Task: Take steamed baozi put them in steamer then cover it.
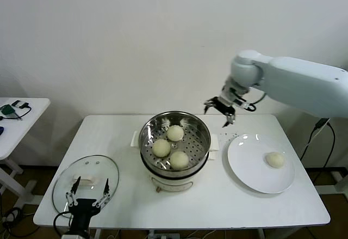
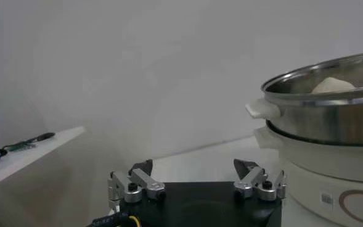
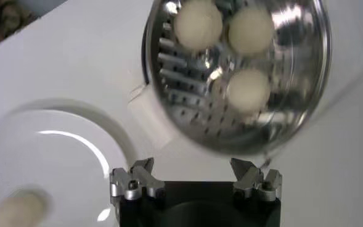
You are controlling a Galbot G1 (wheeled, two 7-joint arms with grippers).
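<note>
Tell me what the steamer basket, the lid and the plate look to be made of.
Steamer: polished metal, probably stainless steel; its wall mirrors the room and the floor is punched with holes.
Lid: clear glass, judging by the table showing through it, with a metal-looking rim and a white handle, perhaps plastic.
Plate: glossy white, ceramic or melamine; only bright highlights show, so I cannot tell which.
</note>
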